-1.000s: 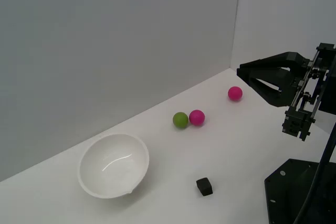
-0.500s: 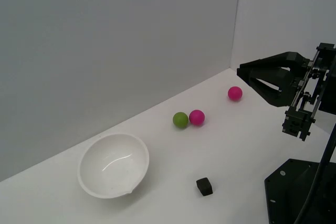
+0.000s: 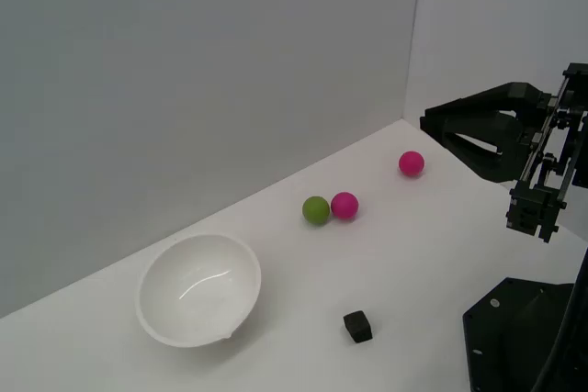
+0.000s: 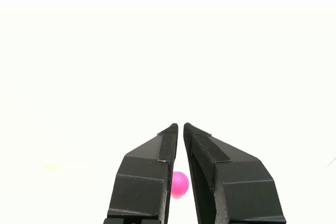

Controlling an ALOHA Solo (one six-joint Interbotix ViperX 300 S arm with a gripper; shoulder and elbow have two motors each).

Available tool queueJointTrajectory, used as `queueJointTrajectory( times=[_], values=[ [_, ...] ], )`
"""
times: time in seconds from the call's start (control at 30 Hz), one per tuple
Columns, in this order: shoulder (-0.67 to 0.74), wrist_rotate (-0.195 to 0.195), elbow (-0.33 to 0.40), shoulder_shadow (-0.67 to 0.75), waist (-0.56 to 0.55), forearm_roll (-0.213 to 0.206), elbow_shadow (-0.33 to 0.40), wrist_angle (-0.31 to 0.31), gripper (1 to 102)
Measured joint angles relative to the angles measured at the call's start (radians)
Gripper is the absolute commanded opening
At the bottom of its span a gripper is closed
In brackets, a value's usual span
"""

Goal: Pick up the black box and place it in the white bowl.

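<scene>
Raised jaws (image 3: 428, 122) hover well apart from black box (image 3: 358, 326).

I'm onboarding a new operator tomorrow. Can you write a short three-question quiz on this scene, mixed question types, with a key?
1. True or false: the black box already lies inside the white bowl.
2. How many pink balls sit on the table? A) one B) two C) three
3. Fill in: the green ball touches a ____ ball.

Key
1. False. The box sits on the table, to the exterior view's right of the bowl, apart from it.
2. B. One pink ball is beside the green one, another pink ball is farther back, near the end effector.
3. Pink. The end effector's fingers are nearly together and hold nothing.
</scene>
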Motion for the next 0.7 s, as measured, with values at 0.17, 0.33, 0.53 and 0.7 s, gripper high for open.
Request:
queueJointTrajectory(
  times=[0.17,0.33,0.53,0.7],
  values=[
    [-0.084,-0.008,-0.067,-0.081,0.035,0.003,-0.066,0.081,3],
    [-0.172,-0.023,-0.129,-0.173,0.08,0.003,-0.126,0.224,3],
    [-0.299,-0.023,-0.178,-0.299,0.087,0.003,-0.176,0.293,3],
    [-0.371,-0.049,-0.198,-0.37,0.087,-0.006,-0.195,0.307,3]
  ],
)
